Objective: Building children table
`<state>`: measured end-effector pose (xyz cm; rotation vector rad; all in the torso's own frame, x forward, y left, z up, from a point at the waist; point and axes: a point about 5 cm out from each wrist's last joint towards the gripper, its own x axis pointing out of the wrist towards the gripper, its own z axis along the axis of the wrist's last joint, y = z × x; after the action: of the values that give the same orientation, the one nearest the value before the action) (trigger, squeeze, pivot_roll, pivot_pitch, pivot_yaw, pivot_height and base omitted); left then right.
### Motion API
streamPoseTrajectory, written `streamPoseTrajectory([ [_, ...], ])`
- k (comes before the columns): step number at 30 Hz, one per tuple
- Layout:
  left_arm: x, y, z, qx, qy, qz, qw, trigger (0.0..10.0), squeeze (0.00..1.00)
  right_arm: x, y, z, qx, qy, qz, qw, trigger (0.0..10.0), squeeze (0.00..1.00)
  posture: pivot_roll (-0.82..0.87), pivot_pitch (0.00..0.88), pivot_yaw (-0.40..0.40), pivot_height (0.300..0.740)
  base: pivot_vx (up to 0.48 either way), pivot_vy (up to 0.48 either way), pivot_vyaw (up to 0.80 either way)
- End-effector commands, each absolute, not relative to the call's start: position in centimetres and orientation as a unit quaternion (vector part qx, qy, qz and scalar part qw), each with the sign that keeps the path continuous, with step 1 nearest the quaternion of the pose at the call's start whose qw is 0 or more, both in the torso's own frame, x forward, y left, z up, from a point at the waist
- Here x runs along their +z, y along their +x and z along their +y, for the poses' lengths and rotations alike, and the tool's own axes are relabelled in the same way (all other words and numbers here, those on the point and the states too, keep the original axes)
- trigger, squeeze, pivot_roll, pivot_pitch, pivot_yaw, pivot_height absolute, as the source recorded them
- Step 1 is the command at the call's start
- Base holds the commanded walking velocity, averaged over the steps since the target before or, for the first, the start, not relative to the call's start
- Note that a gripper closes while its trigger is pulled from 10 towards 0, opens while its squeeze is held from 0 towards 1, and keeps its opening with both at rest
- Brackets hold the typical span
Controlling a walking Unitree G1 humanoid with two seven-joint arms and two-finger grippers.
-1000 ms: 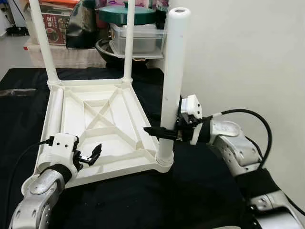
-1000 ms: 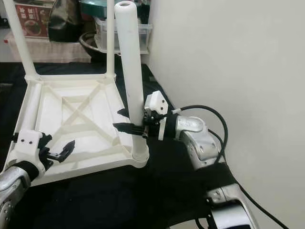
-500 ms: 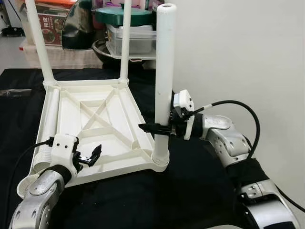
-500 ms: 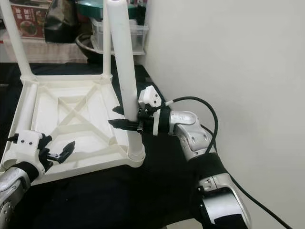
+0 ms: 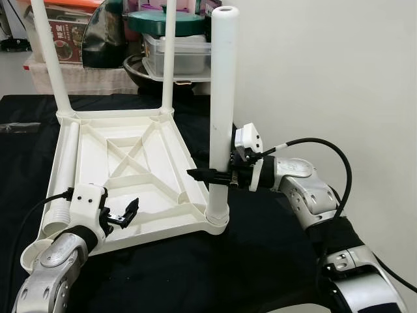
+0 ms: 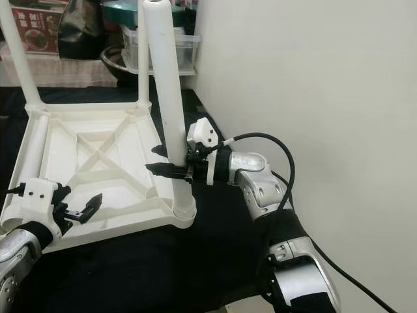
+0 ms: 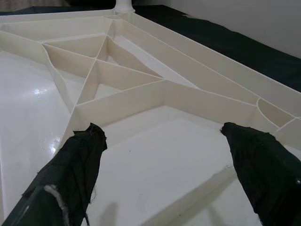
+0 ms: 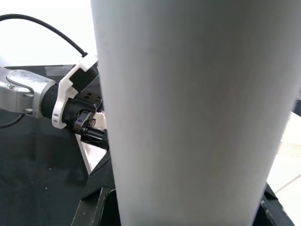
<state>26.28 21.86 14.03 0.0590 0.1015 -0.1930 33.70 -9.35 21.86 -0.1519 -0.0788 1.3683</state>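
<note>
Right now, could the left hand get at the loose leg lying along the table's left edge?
Probably yes. The left hand hovers open over the upturned table, the loose leg lies just beside it, and nothing stands between them. The right hand is shut on the upright leg.

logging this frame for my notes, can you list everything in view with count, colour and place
table top: 1, white, upside down on the black cloth, ribbed underside up
upright table legs: 3, white; two at the far corners, one at the near right corner
loose table leg: 1, white, lying along the left edge of the table top
cloth: 1, black, under the table top
plastic box: 1, clear, behind the table
lid: 1, green, over the box
wall: 1, white, on the right
left end effector: 1, black fingers, open, over the near left part of the table top
right end effector: 1, black fingers, shut on the near right leg
</note>
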Motion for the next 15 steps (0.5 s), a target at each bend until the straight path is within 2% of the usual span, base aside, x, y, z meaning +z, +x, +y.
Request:
streamPoseTrajectory([
  [1,13.7,26.3,21.7,-0.100,0.020,0.059,0.993,10.0,0.00,19.1,33.2,-8.1,0.653,-0.043,0.018,0.756,0.0,0.00,0.12,0.000,-0.159,0.740,0.000,0.000,0.00],
  [3,13.6,26.2,21.8,-0.098,0.019,0.060,0.993,10.0,0.00,18.9,33.7,-8.0,0.618,-0.046,0.014,0.785,0.0,0.00,0.12,0.000,-0.160,0.740,0.000,0.000,0.00],
  [4,13.6,26.2,21.8,-0.098,0.019,0.060,0.993,10.0,0.00,18.9,33.7,-8.0,0.618,-0.046,0.014,0.785,0.0,0.00,0.12,0.000,-0.160,0.740,0.000,0.000,0.00],
  [6,13.6,26.1,21.8,-0.097,0.018,0.061,0.993,10.0,0.00,18.2,34.4,-7.7,0.562,-0.058,0.020,0.825,0.0,0.00,0.12,0.000,-0.163,0.740,0.000,0.000,0.00],
  [7,13.6,26.1,21.8,-0.097,0.018,0.061,0.993,10.0,0.00,18.2,34.4,-7.7,0.562,-0.058,0.020,0.825,0.0,0.00,0.12,0.000,-0.163,0.740,0.000,0.000,0.00],
  [9,13.5,26.0,21.9,-0.095,0.017,0.062,0.993,10.0,0.00,17.1,35.2,-7.4,0.476,-0.043,0.051,0.877,0.0,0.00,0.12,0.000,-0.162,0.740,0.000,0.000,0.00],
  [10,13.5,26.0,21.9,-0.095,0.017,0.062,0.993,10.0,0.00,17.1,35.2,-7.4,0.476,-0.043,0.051,0.877,0.0,0.00,0.12,0.000,-0.162,0.740,0.000,0.000,0.00],
  [11,13.5,26.0,21.9,-0.094,0.017,0.063,0.993,10.0,0.00,16.4,35.7,-7.6,0.417,-0.022,0.079,0.905,0.0,0.00,0.12,0.000,-0.159,0.740,0.000,0.000,0.00],
  [13,13.4,26.0,21.9,-0.094,0.017,0.064,0.993,10.0,0.00,15.3,36.3,-8.0,0.323,0.006,0.119,0.939,0.0,0.00,0.11,0.000,-0.155,0.740,0.000,0.000,0.00],
  [14,13.4,26.0,21.9,-0.094,0.017,0.064,0.993,10.0,0.00,15.3,36.3,-8.0,0.323,0.006,0.119,0.939,0.0,0.00,0.11,0.000,-0.155,0.740,0.000,0.000,0.00],
  [15,13.4,26.1,22.0,-0.094,0.016,0.064,0.993,10.0,0.00,14.8,36.6,-8.6,0.258,0.018,0.130,0.957,0.0,0.00,0.11,0.000,-0.154,0.740,0.000,0.000,0.00],
])
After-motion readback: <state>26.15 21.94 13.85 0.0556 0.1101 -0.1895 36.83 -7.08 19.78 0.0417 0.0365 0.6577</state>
